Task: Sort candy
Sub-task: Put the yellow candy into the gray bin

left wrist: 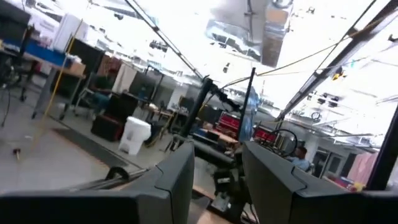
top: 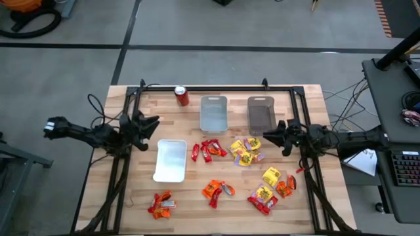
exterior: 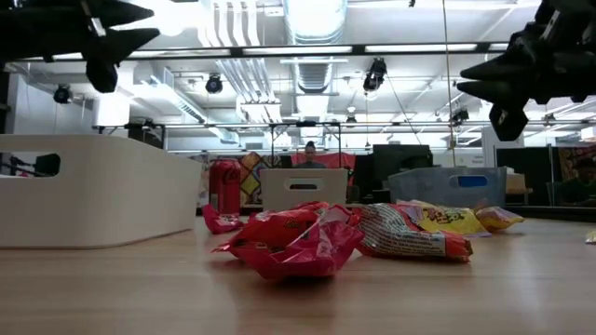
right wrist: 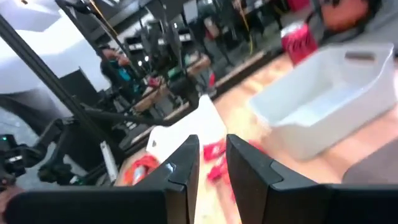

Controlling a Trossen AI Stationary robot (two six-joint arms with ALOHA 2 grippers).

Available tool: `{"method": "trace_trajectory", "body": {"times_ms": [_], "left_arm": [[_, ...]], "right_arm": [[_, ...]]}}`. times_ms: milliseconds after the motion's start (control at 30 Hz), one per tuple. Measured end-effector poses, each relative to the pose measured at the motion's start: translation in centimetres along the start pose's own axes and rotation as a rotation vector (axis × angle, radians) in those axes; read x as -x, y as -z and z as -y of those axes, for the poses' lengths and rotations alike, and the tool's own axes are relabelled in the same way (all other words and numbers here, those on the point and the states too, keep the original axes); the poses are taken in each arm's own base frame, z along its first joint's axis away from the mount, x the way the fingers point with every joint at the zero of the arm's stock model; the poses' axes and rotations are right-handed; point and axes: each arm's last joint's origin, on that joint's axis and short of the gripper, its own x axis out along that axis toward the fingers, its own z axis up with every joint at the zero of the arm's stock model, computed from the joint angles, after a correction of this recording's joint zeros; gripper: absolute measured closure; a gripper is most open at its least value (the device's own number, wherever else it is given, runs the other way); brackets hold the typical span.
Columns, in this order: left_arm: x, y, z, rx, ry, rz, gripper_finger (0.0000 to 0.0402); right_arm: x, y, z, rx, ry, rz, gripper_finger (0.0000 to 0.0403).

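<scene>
Overhead, the wooden table (top: 131, 177) carries three trays and many small wrapped candies. A white tray (top: 170, 160) lies left of centre; a pale grey tray (top: 213, 113) and a darker grey tray (top: 260, 112) stand side by side toward the far edge. A red soda can (top: 182, 96) stands just left of the pale grey tray, near the far edge.

The candy sits loose on the table, none of it in a tray. A few red packets (top: 207, 150) lie just right of the white tray. A yellow cluster (top: 245, 151) lies next to them, near the dark tray. Nearer the front are orange packets (top: 215, 190) at centre, a mixed red, yellow and orange group (top: 270, 185) to the right, and a small orange and red pile (top: 161, 204) at the near left.

The left gripper (top: 152, 124) hangs above the table's left side, just beyond the white tray's far left corner. Its jaws stand slightly apart with nothing between them, as the left wrist view shows. The right gripper (top: 268, 135) hangs on the right side, above the spot between the dark tray and the yellow cluster. Its jaws are also parted and hold nothing. From table height, both grippers show well above the table, clear of the candy.
</scene>
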Motion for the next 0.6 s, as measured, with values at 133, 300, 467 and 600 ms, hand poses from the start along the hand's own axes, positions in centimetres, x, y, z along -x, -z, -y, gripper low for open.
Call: {"method": "trace_trajectory", "body": {"times_ms": [133,300,467,600], "left_arm": [[-0.6,1.2,0.2,-0.036,-0.012,-0.067,0.0281],[-1.0,2.7,0.3,-0.033,-0.039,-0.146,0.0281],[-1.6,3.3,0.6,-0.056,-0.049,-0.189,0.0281],[-2.2,3.3,0.9,-0.101,-0.05,-0.206,0.0281]], "right_arm": [[-1.2,0.2,-0.7,-0.027,0.01,-0.133,0.0334],[-2.8,-0.4,-2.3,-0.005,0.043,-0.274,0.0334],[-3.5,-0.9,-3.0,-0.059,0.257,-0.539,0.0334],[-4.0,-1.3,-3.6,-0.096,0.405,-0.741,0.0335]]}}
